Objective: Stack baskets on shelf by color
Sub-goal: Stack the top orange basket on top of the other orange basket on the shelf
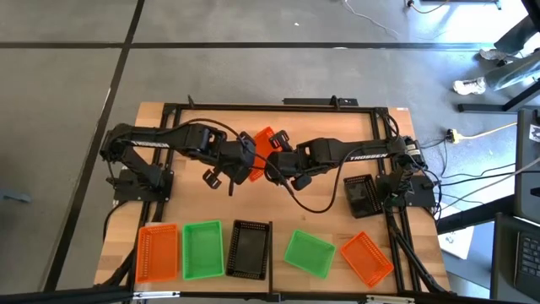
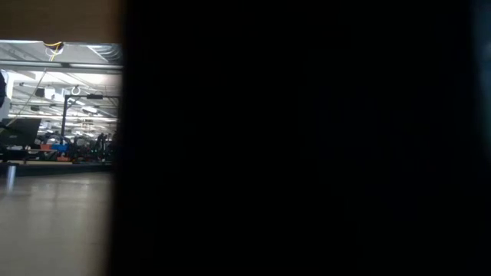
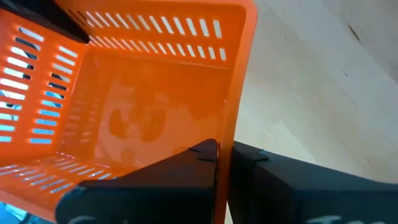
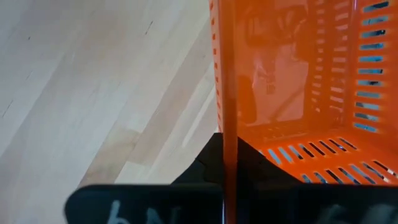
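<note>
An orange basket hangs above the middle of the table, tilted, between my two arms. My left gripper is shut on one of its side walls, and my right gripper is shut on another wall. In the high view the left gripper comes in from the table's left and the right gripper from its right. Along the near edge an orange basket, a green basket and a black basket lie left of a thin dark divider. The low view is blocked by something dark. My left gripper pinches the orange basket's side wall at its rim, one finger inside the basket and one outside. The fingers slant down from the table's left. The basket is lifted clear of the table. My right gripper pinches another wall of the same basket at its rim, one finger outside and the other behind the slotted wall, inside. The fingers slant down from the table's right. The basket hangs tilted above the tabletop.
Right of the divider a green basket and an orange basket lie askew near the front edge. A black basket sits by the right arm's base. A black metal frame runs round the table.
</note>
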Robot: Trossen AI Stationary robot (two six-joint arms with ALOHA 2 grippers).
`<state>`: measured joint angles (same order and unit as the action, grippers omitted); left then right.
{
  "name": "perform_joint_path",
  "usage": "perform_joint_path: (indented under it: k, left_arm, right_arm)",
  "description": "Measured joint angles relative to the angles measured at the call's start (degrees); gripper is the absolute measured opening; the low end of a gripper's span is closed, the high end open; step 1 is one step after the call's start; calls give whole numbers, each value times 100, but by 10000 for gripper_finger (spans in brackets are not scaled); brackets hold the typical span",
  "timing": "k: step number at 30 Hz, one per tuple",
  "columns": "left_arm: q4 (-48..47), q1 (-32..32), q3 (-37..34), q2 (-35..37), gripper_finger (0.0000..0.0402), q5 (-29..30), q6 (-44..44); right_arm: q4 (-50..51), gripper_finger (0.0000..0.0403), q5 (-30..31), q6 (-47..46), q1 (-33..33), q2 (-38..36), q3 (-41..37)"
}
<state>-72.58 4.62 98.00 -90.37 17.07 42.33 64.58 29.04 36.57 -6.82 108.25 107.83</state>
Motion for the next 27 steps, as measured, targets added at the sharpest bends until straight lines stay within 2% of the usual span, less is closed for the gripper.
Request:
perform_joint_path:
  k: [6, 11, 16, 21, 27]
  left_arm:
    - [21, 95, 0, 0, 0, 16, -263]
    - [36, 176, 0, 0, 0, -11, -413]
    - [-52, 234, 0, 0, 0, -10, -648]
    - [-285, 238, 0, 0, 0, -43, -946]
    - [-401, 330, 0, 4, 0, -166, -1355]
  right_arm:
    - [-12, 18, 7, -29, 1, 0, 0]
    - [-94, 52, 10, -29, -28, 0, 0]
    - [-139, 82, 388, -25, -145, 0, -2]
    - [-106, 83, 447, -25, -353, -22, 25]
    - [-21, 84, 428, -53, -615, -28, 465]
